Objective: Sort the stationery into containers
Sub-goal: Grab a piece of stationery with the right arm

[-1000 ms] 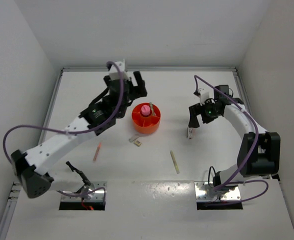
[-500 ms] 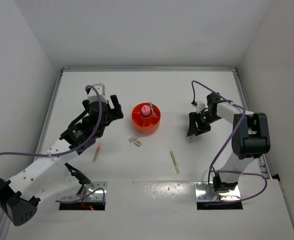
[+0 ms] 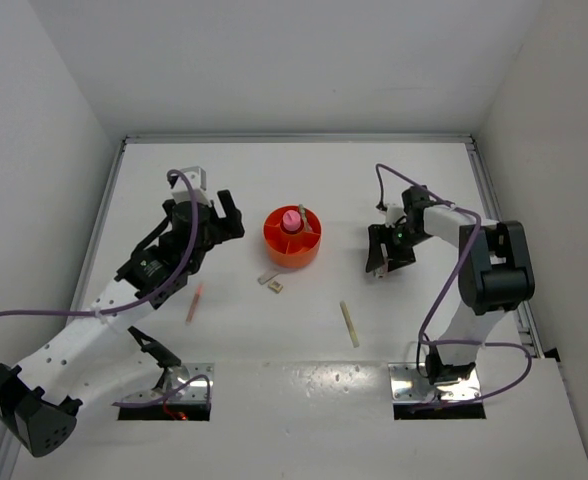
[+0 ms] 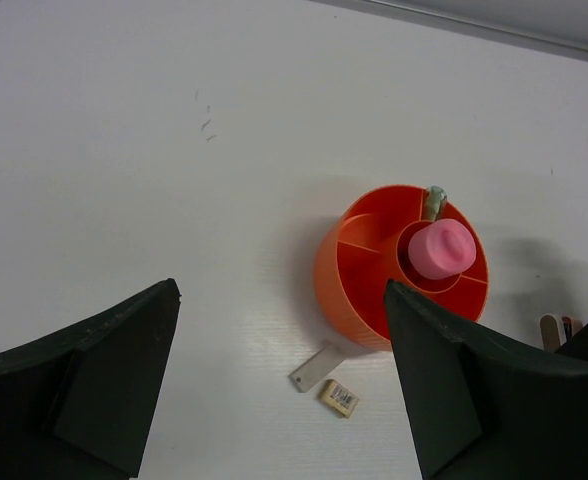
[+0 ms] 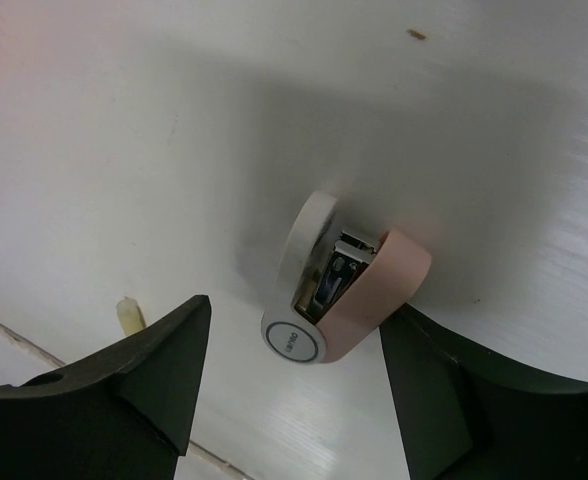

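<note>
The orange organiser (image 4: 366, 300) stood on the table (image 3: 304, 175) between the two arms. Its central well held the pink cylinder (image 4: 442, 248), upright. The mint green stick (image 4: 434, 202) leaned in a far rim compartment; the other visible compartments held nothing. Two tiny beige blocks (image 3: 271, 281) lay just beside the near wall. The thin pen (image 3: 193, 303) and pale yellow stick (image 3: 348, 324) lay nearer the bases, well apart. The left gripper (image 4: 281, 300) was released, jaws spread, holding nothing. The right gripper (image 3: 378, 262) was also spread, its jaws on either side of the pink mini stapler (image 5: 346, 282), which lay on the table.
</note>
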`<state>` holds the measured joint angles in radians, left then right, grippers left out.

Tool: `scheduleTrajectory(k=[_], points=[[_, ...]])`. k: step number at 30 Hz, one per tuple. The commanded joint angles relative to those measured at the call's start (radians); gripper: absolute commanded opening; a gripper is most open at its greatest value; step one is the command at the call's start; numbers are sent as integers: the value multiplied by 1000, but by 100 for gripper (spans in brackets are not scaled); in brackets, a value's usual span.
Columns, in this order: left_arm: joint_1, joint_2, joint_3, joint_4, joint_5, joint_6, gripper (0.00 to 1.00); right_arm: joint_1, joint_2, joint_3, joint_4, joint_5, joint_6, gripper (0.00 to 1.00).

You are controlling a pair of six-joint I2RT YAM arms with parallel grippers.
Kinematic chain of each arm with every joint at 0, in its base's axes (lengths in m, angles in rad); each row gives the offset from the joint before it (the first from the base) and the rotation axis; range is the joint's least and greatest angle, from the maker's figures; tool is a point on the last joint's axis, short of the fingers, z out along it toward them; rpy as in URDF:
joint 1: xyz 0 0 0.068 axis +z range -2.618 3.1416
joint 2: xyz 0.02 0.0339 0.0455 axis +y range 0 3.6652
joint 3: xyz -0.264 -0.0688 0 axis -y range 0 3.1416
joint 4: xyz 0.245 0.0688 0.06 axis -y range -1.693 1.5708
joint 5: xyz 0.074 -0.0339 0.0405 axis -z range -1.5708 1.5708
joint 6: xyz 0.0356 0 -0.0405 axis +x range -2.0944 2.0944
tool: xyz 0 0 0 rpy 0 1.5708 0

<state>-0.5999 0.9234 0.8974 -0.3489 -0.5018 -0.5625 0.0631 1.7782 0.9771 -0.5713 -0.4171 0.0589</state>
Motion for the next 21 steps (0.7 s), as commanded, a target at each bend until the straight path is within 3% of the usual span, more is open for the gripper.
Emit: scheduleTrajectory(k=[1,8,14,15,17,21], points=[[12,-17,-12,30,14,-8,89,18,13,0,31,29,27,69],[12,-17,-12,30,14,-8,89,47,23,-20,73,171,54,66],[12,-26,-12,30,14,-8,89,66,12,-38,113,300,84,52],[12,-26,-12,30,14,-8,89,66,3,-49,123,301,84,45],[12,-35,-12,30,14,-8,89,75,-11,-58,123,322,84,42],[12,-35,-12,30,14,-8,89,75,-55,-67,134,322,84,26]])
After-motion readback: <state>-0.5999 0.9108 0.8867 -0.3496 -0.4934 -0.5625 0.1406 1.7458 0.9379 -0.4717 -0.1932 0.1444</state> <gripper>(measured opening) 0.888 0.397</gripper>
